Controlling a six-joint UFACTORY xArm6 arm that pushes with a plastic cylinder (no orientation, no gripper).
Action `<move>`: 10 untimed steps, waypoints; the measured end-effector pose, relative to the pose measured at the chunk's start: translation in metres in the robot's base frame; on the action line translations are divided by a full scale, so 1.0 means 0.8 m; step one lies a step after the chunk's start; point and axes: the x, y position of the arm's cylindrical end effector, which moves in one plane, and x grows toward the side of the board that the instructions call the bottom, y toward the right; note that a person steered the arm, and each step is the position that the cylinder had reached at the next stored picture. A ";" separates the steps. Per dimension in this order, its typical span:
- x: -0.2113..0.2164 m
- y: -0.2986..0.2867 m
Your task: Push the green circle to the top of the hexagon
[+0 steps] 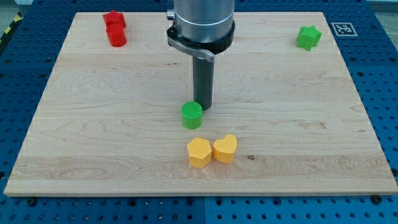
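Observation:
The green circle point(191, 115) is a small round block near the middle of the wooden board point(93, 137). The yellow hexagon point(199, 152) lies below it, toward the view's bottom, with a gap between them. A yellow heart-shaped block point(225, 149) touches the hexagon's right side. My tip point(203, 107) is at the end of the dark rod, right against the green circle's upper right edge.
Two red blocks stand at the view's top left, a star-like one point(114, 18) and a round one point(116, 35) touching below it. A green star block point(308, 37) sits at the top right. The board edges drop to a blue perforated table point(18, 81).

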 end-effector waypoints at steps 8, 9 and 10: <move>0.041 -0.051; 0.039 -0.051; 0.037 -0.051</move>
